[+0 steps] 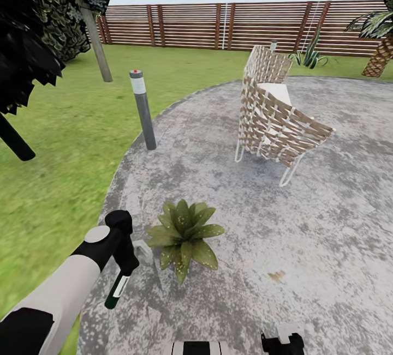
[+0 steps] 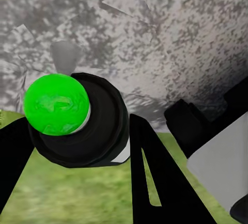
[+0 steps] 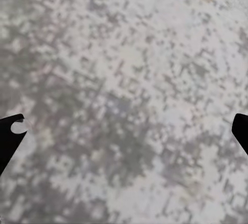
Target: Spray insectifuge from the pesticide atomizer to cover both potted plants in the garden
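Head view, left to right. Far left: dark tree foliage point(image 1: 33, 22) over green lawn point(image 1: 60, 148). Lower left: white-and-black left arm reaching fwd, left gripper point(image 1: 124, 268) pinching pesticide atomizer point(image 1: 117, 291); dark green bottle w/ white label hanging below fingers, tilted, over edge of grey stone patio point(image 1: 305, 246) where it meets grass. Left wrist view: atomizer's point(image 2: 77, 121) bright green end facing camera, black fingers point(image 2: 155, 177) pressed against it on both sides, stone above, grass below. Just beside gripper, to right: potted plant point(image 1: 185, 235), low rosette of broad speckled green leaves, on patio near its left rim; pot hidden under leaves. Behind, at patio edge: grey bollard light point(image 1: 143, 109), upright. Centre-right: woven lattice chair point(image 1: 275, 112) on thin white legs, well apart from plant. Small brown spot point(image 1: 277, 275) on stone in front of chair. Bottom edge, right of centre: right gripper point(image 1: 282, 341), low; right wrist view: tips of fingers point(image 3: 11, 131) at opposite frame edges, spread wide, nothing between, mottled stone beyond. Background: brown slat fence point(image 1: 218, 25), spiky agave point(image 1: 310, 55), palm point(image 1: 382, 38) at far right.
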You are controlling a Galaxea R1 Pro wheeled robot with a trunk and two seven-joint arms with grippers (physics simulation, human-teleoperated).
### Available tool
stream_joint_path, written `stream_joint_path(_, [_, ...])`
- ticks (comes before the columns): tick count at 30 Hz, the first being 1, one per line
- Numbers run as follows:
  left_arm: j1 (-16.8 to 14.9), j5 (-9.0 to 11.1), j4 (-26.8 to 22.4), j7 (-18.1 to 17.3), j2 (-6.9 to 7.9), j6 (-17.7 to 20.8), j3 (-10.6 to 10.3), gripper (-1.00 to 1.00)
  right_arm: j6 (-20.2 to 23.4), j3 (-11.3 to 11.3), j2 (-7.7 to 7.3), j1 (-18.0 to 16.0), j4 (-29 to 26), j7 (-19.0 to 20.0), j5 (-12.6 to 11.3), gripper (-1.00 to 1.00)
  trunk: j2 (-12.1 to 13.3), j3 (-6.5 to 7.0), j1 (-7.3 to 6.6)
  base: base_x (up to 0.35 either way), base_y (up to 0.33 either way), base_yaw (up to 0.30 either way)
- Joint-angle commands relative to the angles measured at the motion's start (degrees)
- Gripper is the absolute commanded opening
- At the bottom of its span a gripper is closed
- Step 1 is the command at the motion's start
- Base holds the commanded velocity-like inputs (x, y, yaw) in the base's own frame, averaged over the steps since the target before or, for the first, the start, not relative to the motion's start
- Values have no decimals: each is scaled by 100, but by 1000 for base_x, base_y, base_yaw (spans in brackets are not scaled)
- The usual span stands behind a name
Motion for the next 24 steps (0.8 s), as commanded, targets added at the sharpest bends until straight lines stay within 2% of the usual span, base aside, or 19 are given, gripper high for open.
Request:
stream_joint_path(1, [-1, -37, -18, -54, 5, 57, -20, -100, -6, 10, 1, -3, 5, -51, 60, 100, -2, -4, -1, -18, 8, -152])
stream_joint_path(7, [-1, -38, -50, -54, 7, 57, 0, -100, -6, 10, 0, -3, 4, -51, 60, 100, -2, -4, -1, -192, 143, -249])
stream_joint_path(13, [-5, -29, -60, -54, 25, 58, -13, -100, -6, 10, -1, -3, 4, -51, 60, 100, -2, -4, -1, -51, 315, -281])
stream_joint_path(22, [-11, -21, -77, -54, -22, 60, -26, -100, -6, 10, 1, -3, 4, -51, 60, 100, -2, -4, -1, 191, 284, -281])
stream_joint_path(24, [-10, -27, -201, -54, -15, 60, -13, -100, -6, 10, 0, -3, 4, -51, 60, 100, -2, -4, -1, 181, 283, -281])
